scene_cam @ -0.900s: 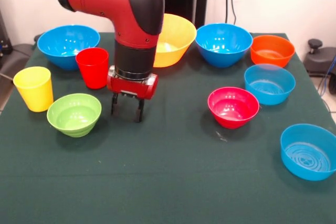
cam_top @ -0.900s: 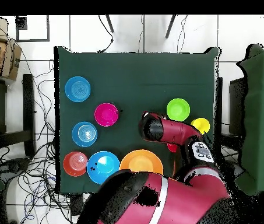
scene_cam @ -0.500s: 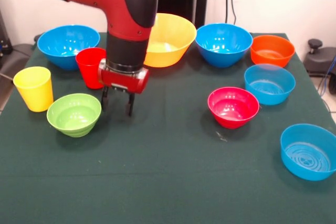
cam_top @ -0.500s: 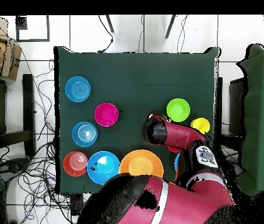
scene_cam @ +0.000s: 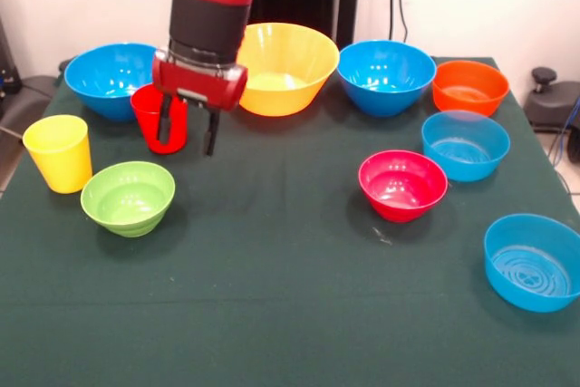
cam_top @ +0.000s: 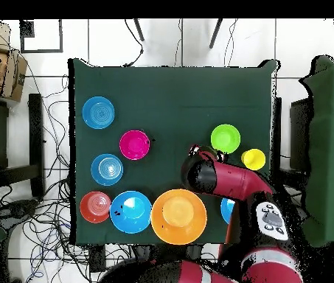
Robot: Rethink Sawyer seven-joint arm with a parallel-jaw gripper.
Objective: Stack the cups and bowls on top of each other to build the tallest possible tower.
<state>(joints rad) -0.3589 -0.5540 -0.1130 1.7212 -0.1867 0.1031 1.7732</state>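
the claw (scene_cam: 188, 133) has travelled from the open cloth beside the green bowl (scene_cam: 128, 197) mostly straight up, and now hangs at the red cup (scene_cam: 159, 116), its fingers apart and empty, one dark finger crossing the cup's front. that suggests the red cup is the next pick. nothing is stacked yet: the big yellow-orange bowl (scene_cam: 285, 67) sits alone at the far edge, the yellow cup (scene_cam: 58, 152) near the side edge. the front view shows the fingers and the cup; overhead, the arm (cam_top: 225, 179) hides both, but the spread of bowls reads plainly there.
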